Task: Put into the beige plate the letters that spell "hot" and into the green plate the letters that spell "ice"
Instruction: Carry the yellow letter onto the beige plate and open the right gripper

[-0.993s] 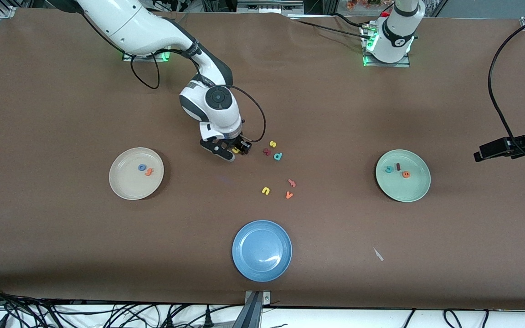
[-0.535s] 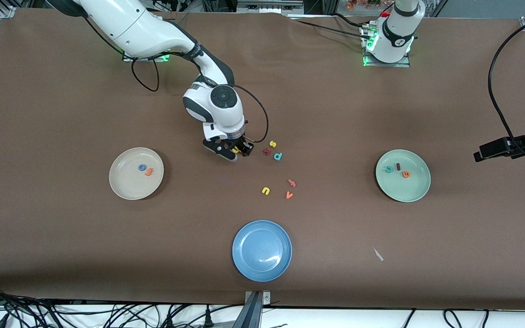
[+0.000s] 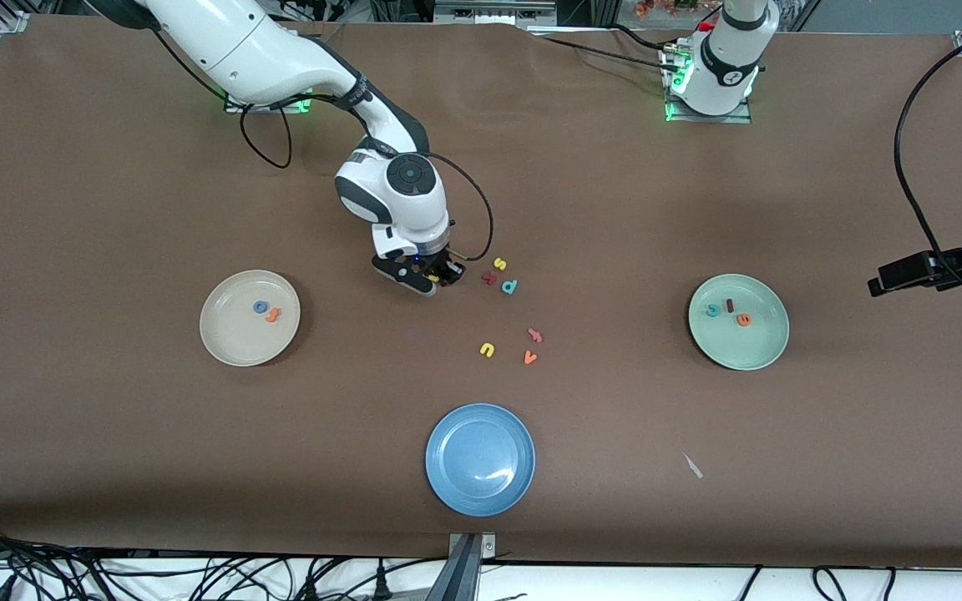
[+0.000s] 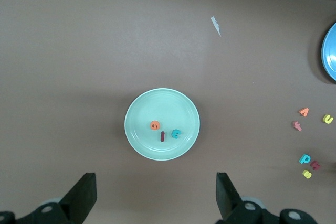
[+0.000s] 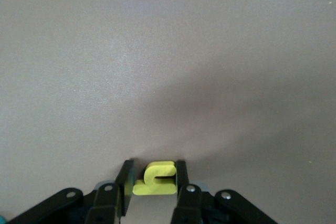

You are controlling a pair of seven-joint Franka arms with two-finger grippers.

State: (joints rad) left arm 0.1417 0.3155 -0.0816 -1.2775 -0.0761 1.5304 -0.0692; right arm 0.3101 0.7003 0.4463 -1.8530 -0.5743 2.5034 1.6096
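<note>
The right pincer point(image 3: 433, 276) is down on the tabletop point(image 3: 615, 209), beside the loose letters in the middle; a second ago its fingers stood wider around the yellow h point(image 5: 156, 178), and now they have squeezed in until both touch it; I think the h is gripped, so the next job is to lift it and carry it to the beige plate point(image 3: 226, 342).

That plate sits toward the right arm's end of the tabletop; the blue o point(image 3: 260, 307) and the orange t point(image 3: 273, 315) lie in it, touching or nearly so; the h is the first letter of "hot".

The green plate point(image 4: 139, 116) sits toward the left arm's end; the orange e point(image 4: 155, 125), the dark red i point(image 4: 163, 136) and the teal c point(image 4: 176, 134) lie in it, so "ice" looks done.

The left pincer point(image 4: 155, 195) hangs wide open and empty over the green plate; that arm waits.

In the front view the h is mostly hidden by the right pincer, only a bit of yellow shows; in the right wrist view the whole h shows between the fingertips; I cannot tell if it is off the tabletop yet.
</note>
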